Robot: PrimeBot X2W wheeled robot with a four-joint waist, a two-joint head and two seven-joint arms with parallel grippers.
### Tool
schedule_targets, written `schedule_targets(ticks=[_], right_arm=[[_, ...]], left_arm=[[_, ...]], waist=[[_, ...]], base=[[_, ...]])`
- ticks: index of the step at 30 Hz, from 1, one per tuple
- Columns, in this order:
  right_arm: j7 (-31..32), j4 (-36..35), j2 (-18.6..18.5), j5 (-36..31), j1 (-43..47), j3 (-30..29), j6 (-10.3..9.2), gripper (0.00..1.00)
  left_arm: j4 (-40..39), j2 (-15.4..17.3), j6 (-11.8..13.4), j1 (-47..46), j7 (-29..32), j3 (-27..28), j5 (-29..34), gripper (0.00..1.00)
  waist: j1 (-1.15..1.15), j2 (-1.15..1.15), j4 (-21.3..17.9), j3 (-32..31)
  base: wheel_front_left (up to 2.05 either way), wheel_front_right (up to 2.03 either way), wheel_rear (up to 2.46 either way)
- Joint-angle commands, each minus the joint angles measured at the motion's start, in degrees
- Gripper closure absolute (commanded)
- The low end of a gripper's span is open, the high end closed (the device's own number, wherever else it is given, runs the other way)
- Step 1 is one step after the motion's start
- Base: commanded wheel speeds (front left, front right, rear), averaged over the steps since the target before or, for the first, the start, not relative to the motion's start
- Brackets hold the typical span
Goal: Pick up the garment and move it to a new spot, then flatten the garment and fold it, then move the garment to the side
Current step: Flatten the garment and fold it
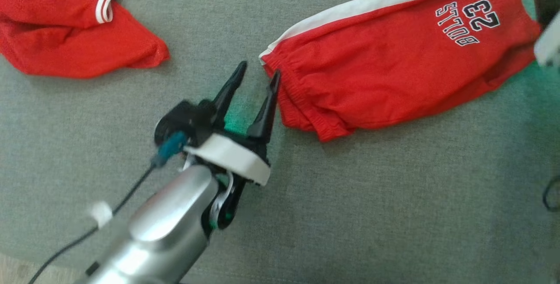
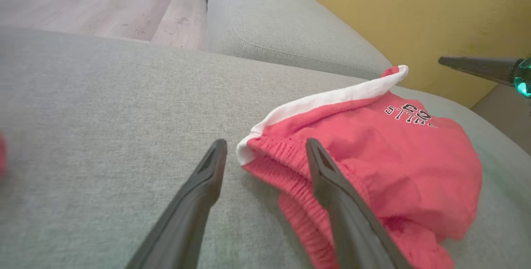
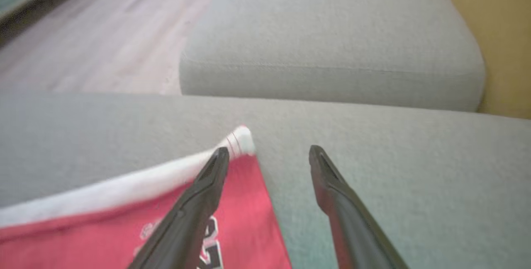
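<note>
The left pincer (image 1: 259,68) is spread wide, with one finger over the elastic waistband of the red shorts (image 1: 393,65), which lie on the grey cushion (image 1: 350,214). I cannot tell if the finger touches them. Its own wrist view shows the right pincer (image 3: 269,149) also wide, above the shorts' white-striped hem corner. The head view cuts it to a blur at the right edge. A second red garment (image 1: 65,26) lies well apart, cut off at the upper left. Beyond are the wood floor (image 2: 103,8) and a yellow backrest (image 2: 415,20).
</note>
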Motion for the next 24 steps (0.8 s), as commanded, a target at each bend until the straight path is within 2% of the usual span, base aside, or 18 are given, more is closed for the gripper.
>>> schedule_targets(ticks=[1, 5, 8, 11, 14, 16, 17, 18, 20, 24], right_arm=[[0.4, -2.2, 0.2, 0.0, 0.1, 1.2, 0.39, 0.0], [1.3, -2.5, -0.9, -0.4, 2.8, 1.4, 0.39, 0.0], [1.8, -0.9, -0.6, -1.1, 3.0, 1.0, 0.39, 0.0], [2.3, 3.1, -0.3, -3.3, 1.5, 0.8, 0.39, 0.0], [4.1, 7.0, 0.8, -4.1, 0.3, 0.4, 0.39, 0.0], [6.6, 9.3, 2.3, -2.3, 0.1, 1.1, 0.39, 0.0], [7.5, 10.0, 2.8, -1.1, 0.1, 1.7, 0.39, 0.58], [8.2, 10.4, 3.2, 0.0, 0.2, 2.0, 0.39, 1.0], [8.5, 10.5, 3.6, 2.1, 0.5, 2.6, 0.39, 1.0], [5.3, 10.2, 4.4, 5.2, 2.2, 0.1, 0.39, 1.0]], left_arm=[[-1.9, 1.7, 0.6, 0.1, -0.7, 2.0, 0.7, 0.0], [-6.9, 3.3, 5.4, 2.5, -2.3, 3.3, 6.0, 0.0], [-11.6, 3.1, 8.2, 4.0, -2.6, 6.1, 12.1, 0.0], [-17.0, 1.2, 9.1, 7.5, -2.6, 10.7, 20.2, 0.0], [-18.9, -0.6, 7.6, 10.7, -2.6, 13.3, 23.8, 0.0], [-19.2, -1.5, 6.4, 12.6, -2.6, 14.8, 25.7, 0.0], [-19.1, -1.9, 5.8, 13.5, -2.6, 15.5, 26.5, 0.0], [-19.0, -2.3, 5.2, 14.4, -2.6, 16.2, 27.2, 0.0], [-18.6, -3.0, 4.1, 16.2, -2.6, 17.7, 28.5, 0.0], [-17.8, -4.0, 1.6, 20.2, -2.6, 20.8, 30.3, 0.0]], waist=[[0.0, 0.0, -0.1, 0.0], [0.0, 0.0, 0.2, 0.6], [0.0, 0.0, 1.1, 1.6], [0.0, 0.0, 2.2, 2.7], [0.0, 0.0, 2.9, 2.7], [0.0, 0.0, 3.0, 2.2], [0.0, 0.0, 3.0, 1.9], [0.0, 0.0, 2.9, 1.5], [0.0, 0.0, 2.3, 0.7], [0.0, 0.0, 0.0, -2.1]], base=[[0.0, 0.0, 0.0], [0.0, 0.0, 0.0], [0.0, 0.0, 0.0], [0.0, 0.0, 0.0], [0.0, 0.0, 0.0], [0.0, 0.0, 0.0], [0.0, 0.0, 0.0], [0.0, 0.0, 0.0], [0.0, 0.0, 0.0], [0.0, 0.0, 0.0]])
